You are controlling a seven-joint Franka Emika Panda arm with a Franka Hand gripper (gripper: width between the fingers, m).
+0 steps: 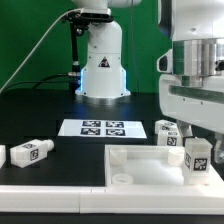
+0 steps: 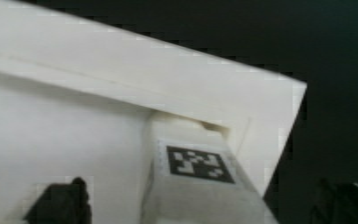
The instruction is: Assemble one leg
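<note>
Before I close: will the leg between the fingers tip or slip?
The leg looks like rigid plastic, likely stiff and light. Standing upright, it may tip if nudged sideways. Its flat faces should grip well, though possibly slick.

So the leg (image 1: 197, 158) (image 2: 197, 163) is a small white block with a black-and-white tag facing out, standing upright against the big flat white piece (image 1: 140, 162) near its corner.

Smooth matt white plastic leg (image 1: 197, 159) with printed tag, glossy white plastic tabletop piece (image 1: 140, 163), matt black table (image 1: 40, 115), glossy white arm base (image 1: 103, 60)
</note>
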